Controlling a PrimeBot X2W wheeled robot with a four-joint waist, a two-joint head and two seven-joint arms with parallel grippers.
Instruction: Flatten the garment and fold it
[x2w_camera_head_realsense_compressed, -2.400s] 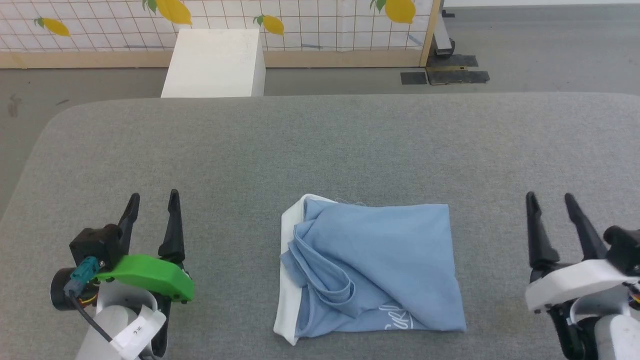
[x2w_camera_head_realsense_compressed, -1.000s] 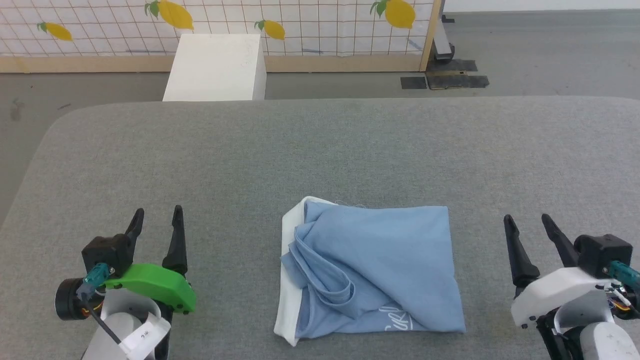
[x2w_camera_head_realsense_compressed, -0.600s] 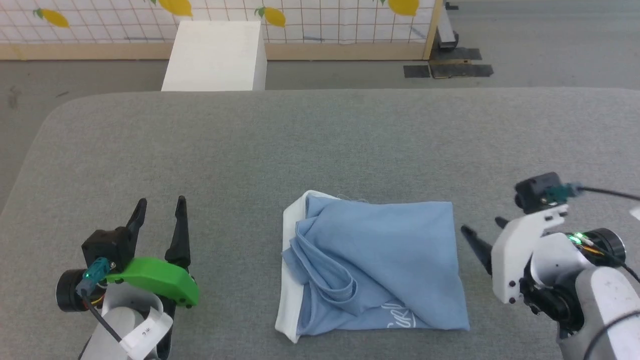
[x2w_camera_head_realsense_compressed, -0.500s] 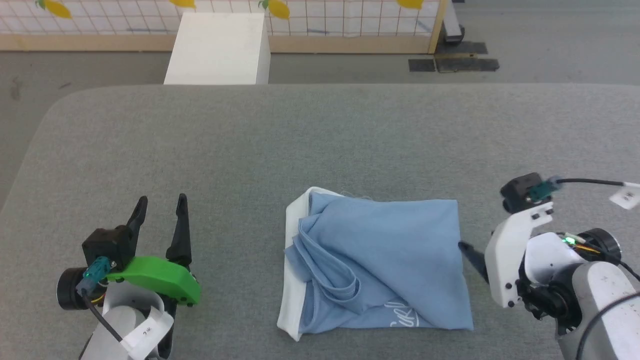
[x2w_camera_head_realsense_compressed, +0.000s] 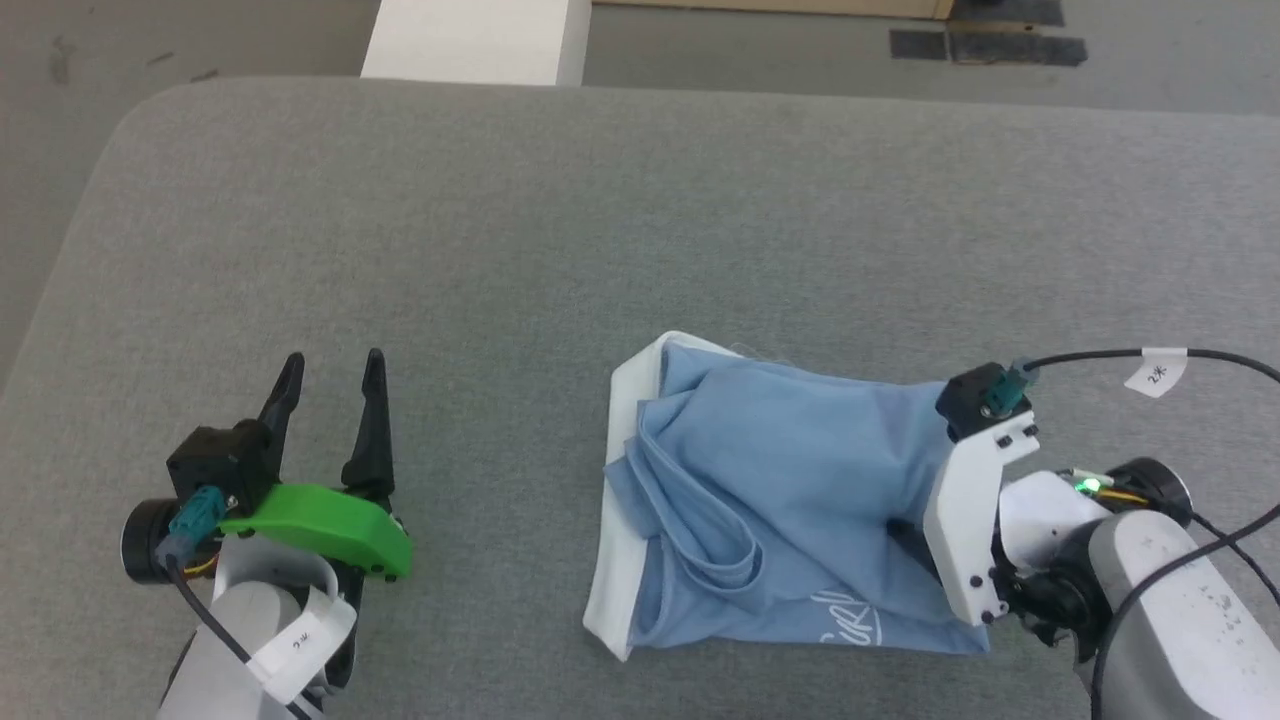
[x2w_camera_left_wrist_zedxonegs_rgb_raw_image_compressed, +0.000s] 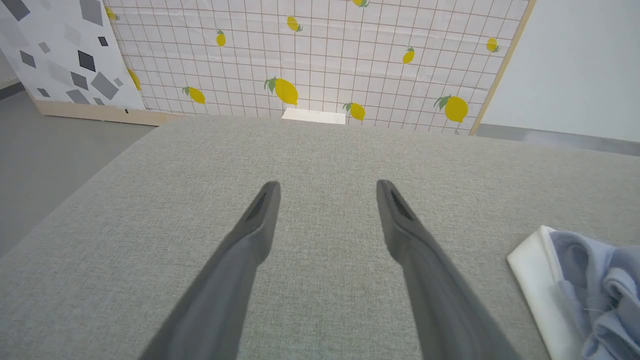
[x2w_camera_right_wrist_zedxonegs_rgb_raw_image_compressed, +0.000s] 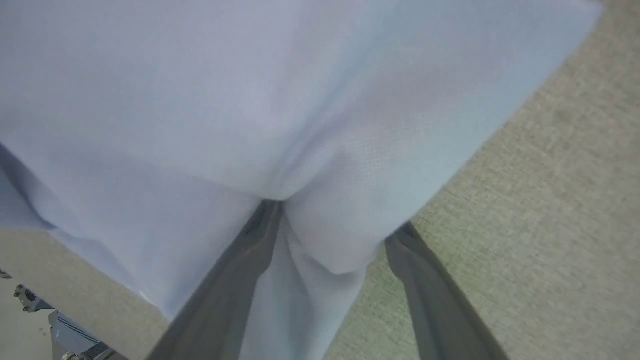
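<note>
Fingers (x2w_camera_right_wrist_zedxonegs_rgb_raw_image_compressed: 225, 290) of the right gripper (x2w_camera_right_wrist_zedxonegs_rgb_raw_image_compressed: 335, 215), spread wide, straddle the edge of the garment (x2w_camera_head_realsense_compressed: 790, 470), risking a multi-layer pinch; left gripper (x2w_camera_head_realsense_compressed: 334, 356) hovers open.

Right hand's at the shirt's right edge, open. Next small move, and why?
Probably close the right hand on the garment. In the right wrist view a bulge of cloth at the garment's edge lies between its open fingers, so a pinch there should catch fabric to pull the fold open. The left hand is open, apart from the cloth.
</note>
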